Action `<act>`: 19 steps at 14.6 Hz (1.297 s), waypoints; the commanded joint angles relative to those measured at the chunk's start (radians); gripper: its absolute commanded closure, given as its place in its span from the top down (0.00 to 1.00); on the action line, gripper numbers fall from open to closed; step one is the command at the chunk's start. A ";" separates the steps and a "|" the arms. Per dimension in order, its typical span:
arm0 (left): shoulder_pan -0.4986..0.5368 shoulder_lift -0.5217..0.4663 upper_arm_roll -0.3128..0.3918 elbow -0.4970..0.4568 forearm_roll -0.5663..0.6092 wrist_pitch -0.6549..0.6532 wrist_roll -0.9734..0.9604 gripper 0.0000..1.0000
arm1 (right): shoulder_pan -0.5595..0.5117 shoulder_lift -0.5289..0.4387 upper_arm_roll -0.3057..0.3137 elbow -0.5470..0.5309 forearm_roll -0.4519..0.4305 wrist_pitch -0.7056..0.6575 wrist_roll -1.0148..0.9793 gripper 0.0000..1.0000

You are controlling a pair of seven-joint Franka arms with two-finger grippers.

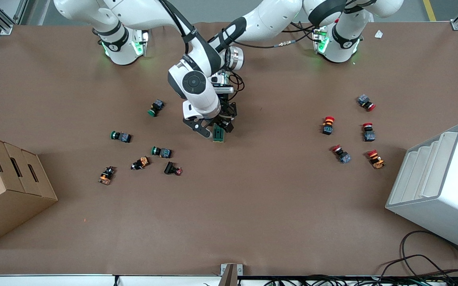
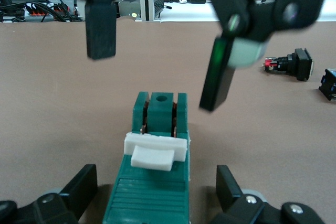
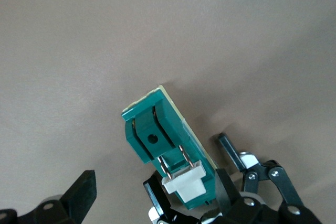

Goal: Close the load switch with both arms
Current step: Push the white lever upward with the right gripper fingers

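Load switch (image 1: pixel 218 136), a dark green rectangular plastic block with a white lever handle (image 2: pixel 155 150), lies on the brown table (image 1: pixel 253 206) near its middle, under both wrists. The left gripper (image 2: pixel 156 177) straddles its ribbed end, fingers spread and not yet pinching. The right gripper (image 2: pixel 156 72) hangs over the slotted end, also spread.

Risks, as I judge them: an off-centre pinch could twist the light block away, and the crowded grippers could collide.

The front view hides most of the switch. The left wrist view shows both spread pairs, and both wrist views show the lever's two metal blades.
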 commanded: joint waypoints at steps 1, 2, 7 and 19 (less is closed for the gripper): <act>-0.007 0.056 0.006 0.018 0.007 0.011 -0.026 0.99 | 0.028 0.000 -0.011 -0.015 0.018 0.019 0.039 1.00; -0.009 0.059 0.006 0.019 0.007 0.011 -0.026 0.99 | 0.029 0.001 -0.009 -0.015 0.018 0.019 0.050 1.00; -0.019 0.066 0.006 0.019 0.007 0.005 -0.026 0.99 | 0.046 0.026 -0.011 -0.015 0.018 0.035 0.073 1.00; -0.019 0.068 0.007 0.021 0.007 0.005 -0.028 0.99 | 0.054 0.061 -0.009 -0.005 0.018 0.089 0.104 1.00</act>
